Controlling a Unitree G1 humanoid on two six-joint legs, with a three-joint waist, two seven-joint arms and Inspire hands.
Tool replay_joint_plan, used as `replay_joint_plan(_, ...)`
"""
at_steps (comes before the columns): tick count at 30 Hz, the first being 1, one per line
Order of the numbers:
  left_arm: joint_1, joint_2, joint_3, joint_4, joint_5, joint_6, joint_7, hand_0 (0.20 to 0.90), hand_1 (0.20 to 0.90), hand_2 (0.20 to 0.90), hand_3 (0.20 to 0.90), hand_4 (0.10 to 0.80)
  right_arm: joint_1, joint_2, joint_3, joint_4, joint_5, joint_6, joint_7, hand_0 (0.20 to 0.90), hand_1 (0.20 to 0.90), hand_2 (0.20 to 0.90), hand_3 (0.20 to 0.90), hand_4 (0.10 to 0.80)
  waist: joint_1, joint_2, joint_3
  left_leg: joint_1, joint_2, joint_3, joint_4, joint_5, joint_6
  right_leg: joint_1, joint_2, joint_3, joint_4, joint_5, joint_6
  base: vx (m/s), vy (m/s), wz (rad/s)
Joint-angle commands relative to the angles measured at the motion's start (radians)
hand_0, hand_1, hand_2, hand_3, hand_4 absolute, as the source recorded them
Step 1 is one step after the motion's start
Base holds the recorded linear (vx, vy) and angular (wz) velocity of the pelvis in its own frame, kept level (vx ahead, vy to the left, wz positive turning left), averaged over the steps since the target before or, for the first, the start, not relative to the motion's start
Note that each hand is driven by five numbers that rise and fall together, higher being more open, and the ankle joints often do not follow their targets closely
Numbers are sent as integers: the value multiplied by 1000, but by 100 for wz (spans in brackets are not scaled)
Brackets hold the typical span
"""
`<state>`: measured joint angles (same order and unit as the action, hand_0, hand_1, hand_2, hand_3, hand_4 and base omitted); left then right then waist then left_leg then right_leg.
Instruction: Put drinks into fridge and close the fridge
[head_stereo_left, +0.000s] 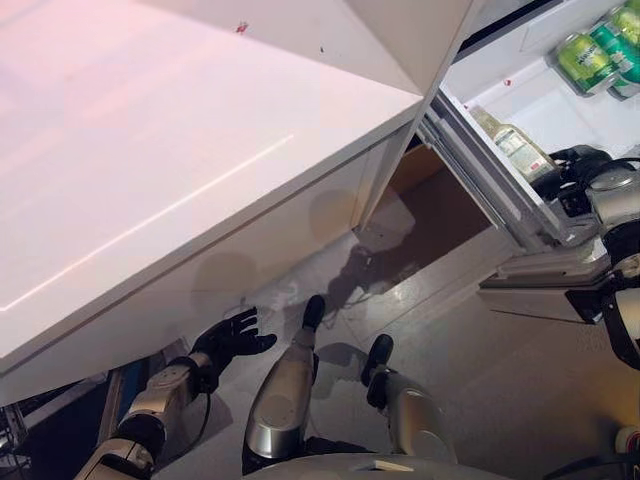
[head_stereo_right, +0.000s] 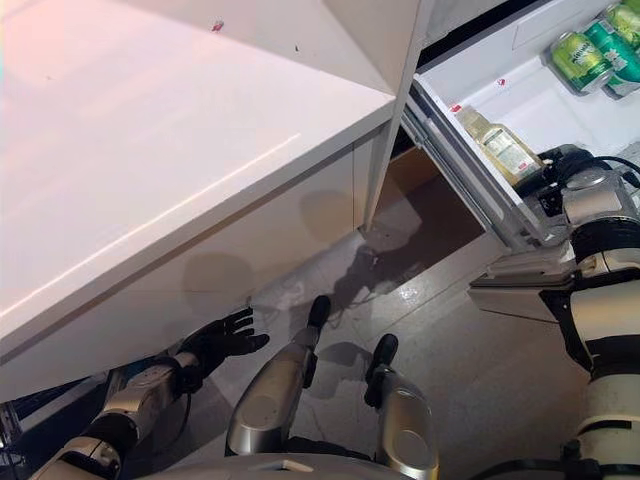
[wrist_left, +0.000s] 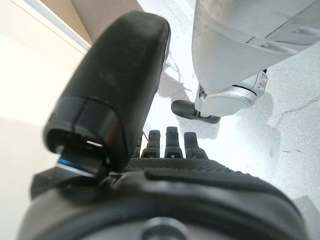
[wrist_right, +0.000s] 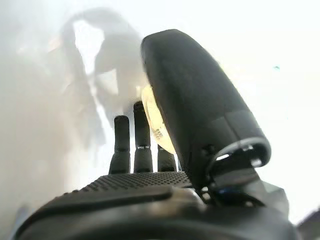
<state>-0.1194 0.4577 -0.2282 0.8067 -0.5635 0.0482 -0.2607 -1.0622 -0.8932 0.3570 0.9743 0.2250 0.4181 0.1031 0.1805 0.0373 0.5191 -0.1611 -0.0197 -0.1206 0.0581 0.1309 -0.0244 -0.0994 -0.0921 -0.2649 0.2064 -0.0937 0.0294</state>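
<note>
Hands at open fridge, one bottle and cans inside
Right hand (head_stereo_right: 562, 168) reaches into the open fridge (head_stereo_right: 480, 190) beside a pale bottle (head_stereo_right: 500, 145) lying on its side; fingers (wrist_right: 141, 137) straight, thumb alongside the bottle, actual contact unclear. Green cans (head_stereo_left: 592, 55) lie deeper inside. Left hand (head_stereo_left: 235, 338) hangs low under the white surface (head_stereo_left: 150, 170), fingers spread, holding nothing
</note>
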Motion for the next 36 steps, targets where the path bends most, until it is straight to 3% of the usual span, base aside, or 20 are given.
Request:
replay_joint_plan(1, 79, -3, 23, -5, 44, 0, 6, 900, 900, 900, 900, 800, -4, -84, -3, -202, 186, -145, -44, 900, 900, 900, 900, 800, -15, -32, -104, 48, -34, 96, 61, -174, 37, 0, 57, 2, 2, -17, -30, 6, 41, -2)
replay_joint_plan(6, 114, -17, 57, 35, 79, -4, 14, 900, 900, 900, 900, 800, 64, -152, -111, -377, 269, -247, -82, 900, 900, 900, 900, 800, -49, -67, -168, 101, -38, 115, 35, -187, 40, 49, 62, 24, -38, -8, -15, 2, 60, -5)
replay_joint_plan(11, 126, -40, 76, 114, 108, -3, 26, 900, 900, 900, 900, 800, 128, -177, -239, -549, 331, -385, -235, 900, 900, 900, 900, 800, -90, -88, -251, 151, -38, 139, -4, -193, 40, 82, 69, 55, -71, -1, 2, 26, 76, -19)
replay_joint_plan(14, 121, -69, 83, 174, 142, 7, 29, 900, 900, 900, 900, 800, 229, -154, -377, -659, 361, -497, -396, 900, 900, 900, 900, 800, -127, -85, -325, 190, -40, 163, -25, -208, 44, 107, 74, 83, -93, -2, 13, 78, 104, -22)
replay_joint_plan(17, 120, -84, 80, 203, 149, 2, 26, 900, 900, 900, 900, 800, 305, -120, -458, -697, 386, -552, -474, 900, 900, 900, 900, 800, -141, -82, -359, 211, -45, 175, -22, -225, 51, 121, 73, 100, -100, -5, 18, 70, 72, -25)
replay_joint_plan(19, 114, -99, 72, 220, 157, 0, 26, 900, 900, 900, 900, 800, 376, -56, -529, -714, 443, -610, -545, 900, 900, 900, 900, 800, -156, -75, -380, 230, -49, 187, -12, -245, 58, 137, 69, 116, -98, -12, 21, 66, 55, -30)
replay_joint_plan(27, 99, -122, 47, 233, 161, 12, 22, 900, 900, 900, 900, 800, 535, 117, -633, -681, 601, -687, -629, 900, 900, 900, 900, 800, -175, -61, -389, 249, -61, 198, 77, -310, 87, 152, 51, 150, -36, -45, 17, 45, 13, -23)
replay_joint_plan(36, 87, -145, 5, 207, 158, 38, 64, 900, 900, 900, 900, 800, 540, 188, -645, -529, 775, -704, -621, 900, 900, 900, 900, 800, -127, -58, -280, 115, -66, 190, 339, -414, 119, 66, -1, 86, 171, -108, -23, -47, -24, 0)
